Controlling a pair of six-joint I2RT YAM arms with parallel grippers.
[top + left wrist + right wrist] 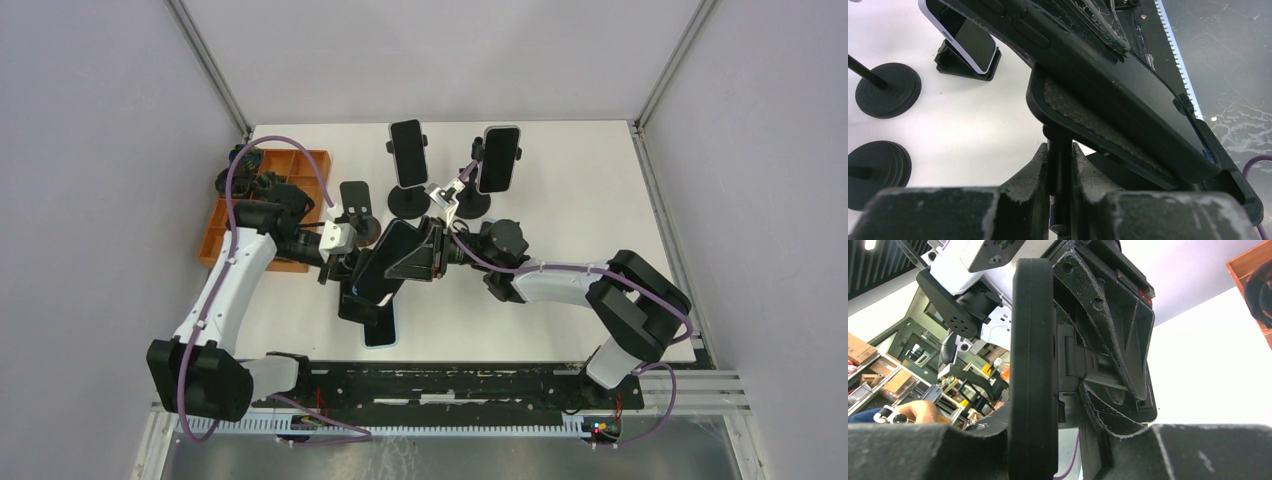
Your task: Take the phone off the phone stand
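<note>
The white table (600, 200) carries everything, and the stand (1038, 102) held up over its middle is the marker for the rest. The left arm (225, 285) reaches to the stand from the left and the right arm (555, 282) from the right, so the two meet at it. Left of the stand, at the table's edge, lies an orange tray (213, 235) with dark items in it.

The phone (385, 258), in a black case, sits tilted in the stand's cradle, not yet out of it. The right gripper (1048, 432) has its jaws closed from the right on the phone. One finger (923, 450) lies against the phone's face. The other sits behind, by the cradle's back.

The left gripper (1059, 150) is under the cradle, its jaws pressed together on the stand's thin stem.

Behind the stand two more phones stand upright on round-based holders, one (408, 152) directly behind and one (498, 158) behind to the right. A bare holder (357, 205) stands just behind to the left. On the near side of the stand a fourth phone (380, 328) lies flat on the table.
</note>
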